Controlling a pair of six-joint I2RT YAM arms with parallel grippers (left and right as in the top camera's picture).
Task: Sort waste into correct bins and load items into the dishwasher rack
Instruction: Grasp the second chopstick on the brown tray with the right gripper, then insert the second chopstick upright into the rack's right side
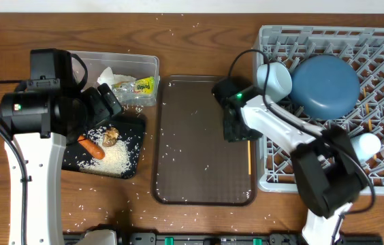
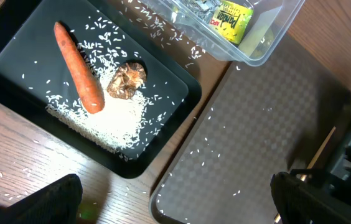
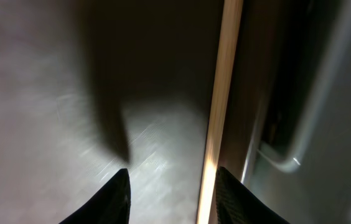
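**A:** Target: wooden chopstick. It lies flat on the brown serving tray, along the right edge and just beside the wall of the dishwasher rack. Long axis runs near-to-far, parallel to that wall.

**B:** Bearing from the right pincer?

**A:** Directly beneath it. In the wrist view the stick passes between the fingertips, off-centre towards the rack side. The fingers straddle it crosswise, so the closing line is square to the stick. The gap is middling and nothing is clamped.

**B:** Left pincer?

**A:** Spread wide and empty, over the black tray that holds the carrot piece. It is well apart from the stick, so the right arm is much nearer.

**B:** Surface and room?

**A:** The tray floor is textured and sits on the wooden bench. Judgement: the stick is thin and flat, so the tips must reach the floor to catch it. The rack wall crowds the outer finger, while the inner side is open tray.
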